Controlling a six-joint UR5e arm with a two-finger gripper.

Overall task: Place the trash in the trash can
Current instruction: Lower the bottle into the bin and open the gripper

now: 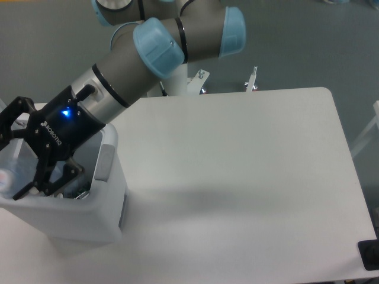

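The arm reaches down from the top of the frame toward the far left, and the gripper (18, 151) hangs right over the open mouth of the trash can (89, 222) at the lower left. The fingers are closed, one up near the left edge and the other lower down by the bin's inner wall, and the bottle is between them. A blue light glows on the gripper body.

The bottle (10, 176) shows as a pale, blurry, see-through shape with a reddish spot at the very left edge, inside the bin's outline and below the gripper. It's not lying loose in there, but whether it's touching the fingers is hard to say, it's too blurry. A bit of dark stuff sits in the bin near the lower finger, but what it is can't be made out.

The bin's grey handle tab (105, 163) faces right, just beside the gripper's body. The bin stands on the white table (249, 177).
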